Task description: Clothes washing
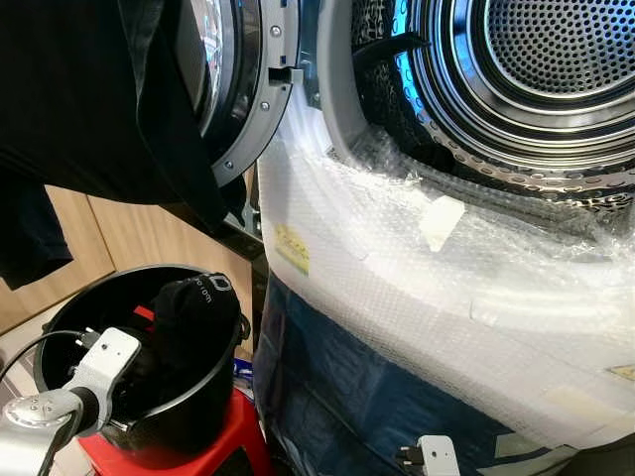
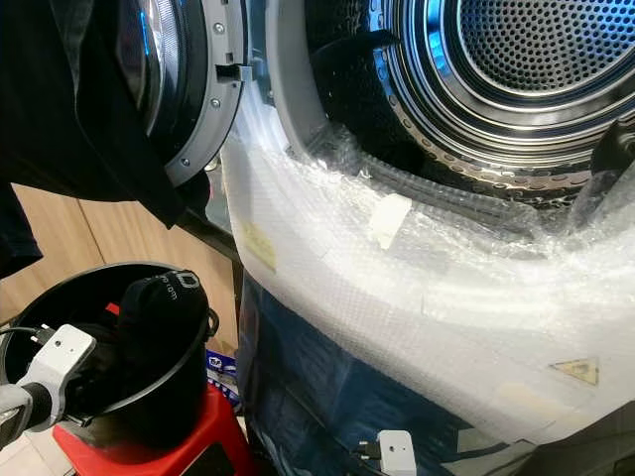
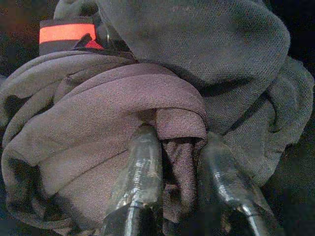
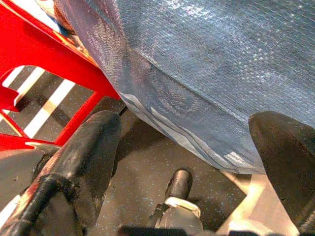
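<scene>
Left tool (image 3: 179, 162) around dark garment (image 3: 123, 123) fold, white lettering illegible

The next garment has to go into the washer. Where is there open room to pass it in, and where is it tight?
Free: the shiny perforated steel drum, open past the grey door seal. Also the bubble-wrapped white front ledge below the opening. Crowded: the round black bucket on the red stool, packed with dark clothes where the left gripper pinches a fold.

Drum mouth (image 1: 536, 59) open, apparently unobstructed; black garment (image 1: 109, 99) drapes the door's (image 1: 243, 89) edge; clothes (image 1: 193, 317) crowd bucket (image 1: 69, 307).
</scene>
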You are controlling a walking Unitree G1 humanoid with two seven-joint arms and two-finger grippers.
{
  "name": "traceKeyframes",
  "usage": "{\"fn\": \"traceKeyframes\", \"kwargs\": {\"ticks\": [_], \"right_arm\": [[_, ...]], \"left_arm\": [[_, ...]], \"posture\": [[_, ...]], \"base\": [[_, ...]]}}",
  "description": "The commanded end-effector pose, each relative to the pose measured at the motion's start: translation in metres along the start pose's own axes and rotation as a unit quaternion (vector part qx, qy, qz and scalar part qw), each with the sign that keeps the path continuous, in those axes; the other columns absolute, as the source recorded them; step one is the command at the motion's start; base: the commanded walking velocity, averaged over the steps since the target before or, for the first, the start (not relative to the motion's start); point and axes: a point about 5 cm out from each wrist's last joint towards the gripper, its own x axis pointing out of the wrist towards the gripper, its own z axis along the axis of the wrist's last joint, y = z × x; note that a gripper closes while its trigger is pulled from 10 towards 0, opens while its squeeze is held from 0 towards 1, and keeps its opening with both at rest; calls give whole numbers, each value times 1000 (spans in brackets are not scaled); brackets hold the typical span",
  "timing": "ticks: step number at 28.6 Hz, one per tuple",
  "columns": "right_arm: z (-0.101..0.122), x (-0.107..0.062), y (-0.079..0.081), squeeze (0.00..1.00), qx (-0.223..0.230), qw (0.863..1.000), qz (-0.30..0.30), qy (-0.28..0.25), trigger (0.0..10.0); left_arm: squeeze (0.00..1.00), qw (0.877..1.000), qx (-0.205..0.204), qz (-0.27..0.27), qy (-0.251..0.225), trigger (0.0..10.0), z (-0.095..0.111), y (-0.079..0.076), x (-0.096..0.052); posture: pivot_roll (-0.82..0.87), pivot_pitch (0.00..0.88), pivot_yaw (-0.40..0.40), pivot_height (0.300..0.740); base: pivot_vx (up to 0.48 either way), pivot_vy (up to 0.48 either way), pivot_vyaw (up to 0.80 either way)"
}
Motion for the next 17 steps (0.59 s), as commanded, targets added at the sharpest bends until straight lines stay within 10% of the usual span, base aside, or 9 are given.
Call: {"fn": "traceKeyframes", "kwargs": {"ticks": [1,12,17], "right_arm": [[-2,-1,-5,0,3,1000,-7,6,10000],[-8,-3,-7,0,-1,1000,-10,14,10000],[-5,-2,-5,0,-3,1000,-8,10,10000]], "left_arm": [[0,1000,-3,-9,-21,0,6,-6,1],[0,977,-105,-46,-178,0,52,0,-39],[0,954,-63,-116,-269,0,97,-17,-61]], "posture": [[274,0,-65,740],[296,0,-62,740],[298,0,-59,740]], "base": [[0,0,0],[0,0,0],[0,0,0]]}}
